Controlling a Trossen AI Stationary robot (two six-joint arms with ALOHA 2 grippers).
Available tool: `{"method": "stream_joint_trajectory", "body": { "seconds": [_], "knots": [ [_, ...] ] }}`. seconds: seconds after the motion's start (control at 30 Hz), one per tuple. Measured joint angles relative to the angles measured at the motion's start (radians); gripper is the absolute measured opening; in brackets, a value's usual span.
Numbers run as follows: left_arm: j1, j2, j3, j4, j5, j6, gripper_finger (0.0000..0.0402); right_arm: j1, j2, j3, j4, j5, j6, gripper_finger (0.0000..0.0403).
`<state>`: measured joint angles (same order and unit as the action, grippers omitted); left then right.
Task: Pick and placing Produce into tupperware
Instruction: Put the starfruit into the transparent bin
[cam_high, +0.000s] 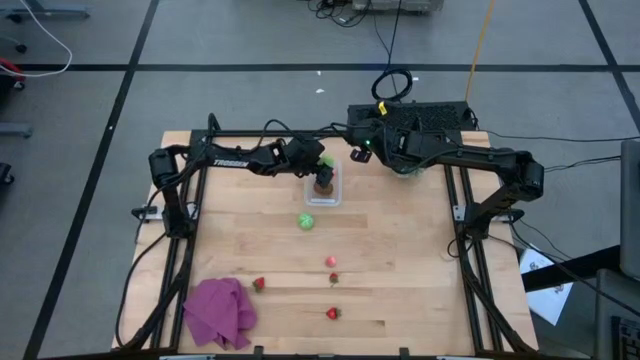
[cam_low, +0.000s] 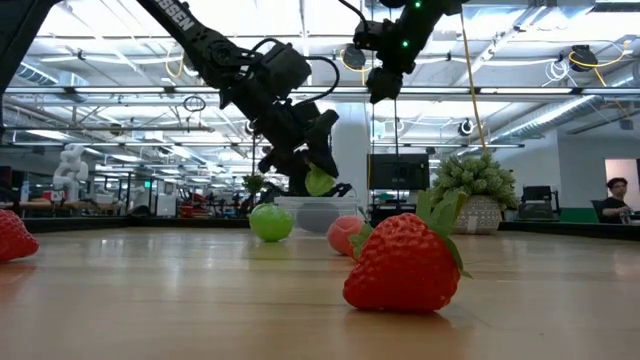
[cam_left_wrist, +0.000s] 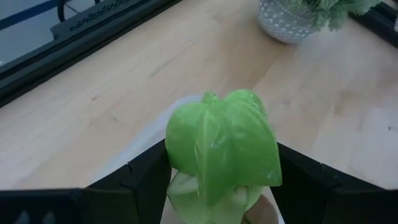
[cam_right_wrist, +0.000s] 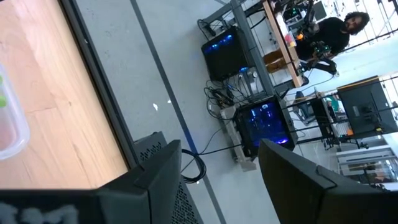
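Red plastic nearest: a toy strawberry (cam_low: 400, 265) lying on the wood surface (cam_high: 400, 270), with two more strawberries (cam_high: 258, 284) (cam_high: 332, 313) scattered along the same near stretch. Off to the near left corner, a crumpled purple cloth (cam_high: 220, 312), no part of the job. A little farther in, a small pinkish piece (cam_high: 330, 261), then a round light green fruit (cam_high: 306, 221), both waiting loose in the middle of the surface, apart from one another.

Beyond that, the clear tupperware (cam_high: 338, 195), already holding a brown kiwi-like piece (cam_high: 323, 184). Directly over it, the left gripper (cam_high: 318, 163), pinching a light green leafy vegetable (cam_left_wrist: 221, 149) between its fingers (cam_left_wrist: 140, 180); held just above the rim, probably so the piece falls inside and not beside the container. Appears to be the release step, with most of the produce not yet packed.

Farther back and raised well clear, the right gripper (cam_high: 360, 150), fingers (cam_right_wrist: 161, 174) spread with nothing between, likely parked out of the way. Farthest, a spiky potted plant (cam_low: 478, 195) at the back edge.
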<state>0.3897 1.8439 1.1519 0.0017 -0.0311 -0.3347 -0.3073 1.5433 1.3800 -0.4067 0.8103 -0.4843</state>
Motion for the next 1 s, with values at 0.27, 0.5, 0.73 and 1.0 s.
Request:
{"method": "stream_joint_trajectory", "body": {
  "seconds": [0.27,0.5,0.73,1.0],
  "knots": [
    [-0.010,0.000,0.000,-0.007,-0.005,0.000,0.0241,0.000,0.000,0.000,0.000,0.000,0.000,0.0203],
    [-0.037,0.000,0.000,-0.018,-0.032,0.005,0.0241,0.000,0.000,0.000,0.000,-0.001,0.001,0.0203],
    [-0.045,0.000,0.000,-0.035,-0.064,0.005,0.0241,0.000,0.000,0.000,0.000,-0.001,0.026,0.0203],
    [-0.068,0.020,0.002,-0.042,-0.090,0.000,0.0241,0.001,0.000,0.000,-0.001,-0.001,0.027,0.0203]
  ]
}}
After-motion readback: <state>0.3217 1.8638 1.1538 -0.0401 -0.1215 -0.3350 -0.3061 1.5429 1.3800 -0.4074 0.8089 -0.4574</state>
